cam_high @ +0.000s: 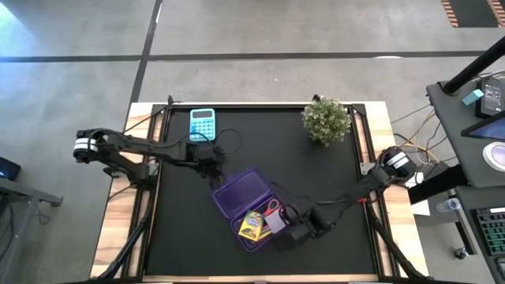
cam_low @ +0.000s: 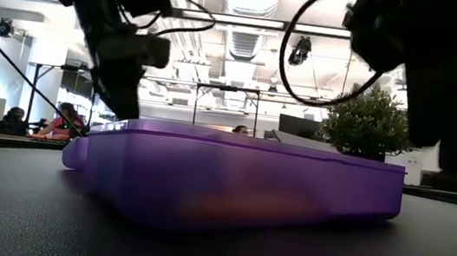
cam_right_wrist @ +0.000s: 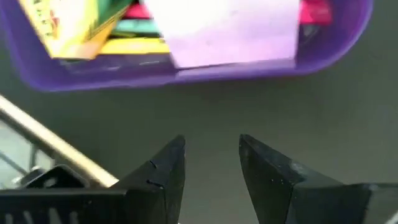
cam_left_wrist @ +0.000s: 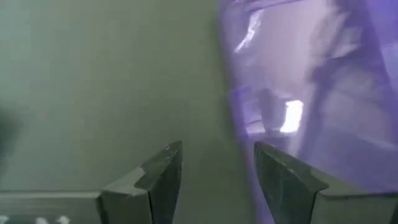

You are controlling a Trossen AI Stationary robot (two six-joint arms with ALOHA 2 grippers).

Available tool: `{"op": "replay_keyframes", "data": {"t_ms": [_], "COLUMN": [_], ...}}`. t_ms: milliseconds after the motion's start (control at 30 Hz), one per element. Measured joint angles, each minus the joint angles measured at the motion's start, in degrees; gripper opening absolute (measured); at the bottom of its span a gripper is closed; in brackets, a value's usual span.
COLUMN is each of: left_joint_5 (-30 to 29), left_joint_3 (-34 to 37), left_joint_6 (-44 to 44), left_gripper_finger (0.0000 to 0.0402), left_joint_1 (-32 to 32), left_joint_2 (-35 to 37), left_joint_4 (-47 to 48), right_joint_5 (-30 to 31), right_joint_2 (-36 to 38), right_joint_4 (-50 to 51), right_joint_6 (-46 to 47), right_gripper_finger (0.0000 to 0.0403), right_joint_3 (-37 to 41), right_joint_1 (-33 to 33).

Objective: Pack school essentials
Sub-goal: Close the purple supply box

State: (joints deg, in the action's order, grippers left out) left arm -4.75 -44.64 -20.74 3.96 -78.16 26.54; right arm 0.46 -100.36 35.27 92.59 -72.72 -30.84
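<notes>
The translucent purple case lies open in the middle of the black mat. Its lid [cam_high: 241, 192] is flat toward the far left and its tray [cam_high: 254, 241] toward the near side. In the tray lie a yellow crayon box [cam_right_wrist: 68, 28], a lilac note pad [cam_right_wrist: 230, 31] and red-handled scissors [cam_high: 271, 207]. My left gripper [cam_left_wrist: 217, 168] is open just above the mat at the lid's far-left edge [cam_left_wrist: 239, 112]. Whether it touches that edge, I cannot tell. My right gripper [cam_right_wrist: 211, 162] is open over bare mat just right of the tray [cam_right_wrist: 186, 78], with nothing between its fingers.
A blue calculator [cam_high: 203, 124] lies at the far left of the mat and a small potted plant [cam_high: 326, 120] stands at the far right. Bare mat runs along the near edge and the left side. People sit in the room beyond the table [cam_low: 64, 117].
</notes>
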Motion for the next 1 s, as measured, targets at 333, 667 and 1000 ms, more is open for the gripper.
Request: {"op": "replay_keyframes", "data": {"t_ms": [333, 667, 1000], "left_joint_5": [-4.9, -2.3, 0.9], "left_joint_3": [5.1, 11.2, 12.2], "left_joint_6": [0.1, -2.9, -2.5], "left_gripper_finger": [0.0183, 0.0183, 0.0183], "left_joint_1": [1.0, 0.8, 0.7], "left_joint_2": [-0.2, -0.5, -0.4], "left_joint_4": [1.2, -4.6, -10.5], "right_joint_5": [4.2, 7.7, 10.8], "right_joint_2": [-1.9, -1.9, -1.9], "right_joint_4": [0.0, 0.0, -0.1], "right_joint_6": [2.3, 1.9, 1.3], "right_gripper_finger": [0.0139, 0.0139, 0.0139], "right_joint_3": [0.3, 1.0, 1.2], "right_joint_1": [-0.7, 0.8, 2.4]}}
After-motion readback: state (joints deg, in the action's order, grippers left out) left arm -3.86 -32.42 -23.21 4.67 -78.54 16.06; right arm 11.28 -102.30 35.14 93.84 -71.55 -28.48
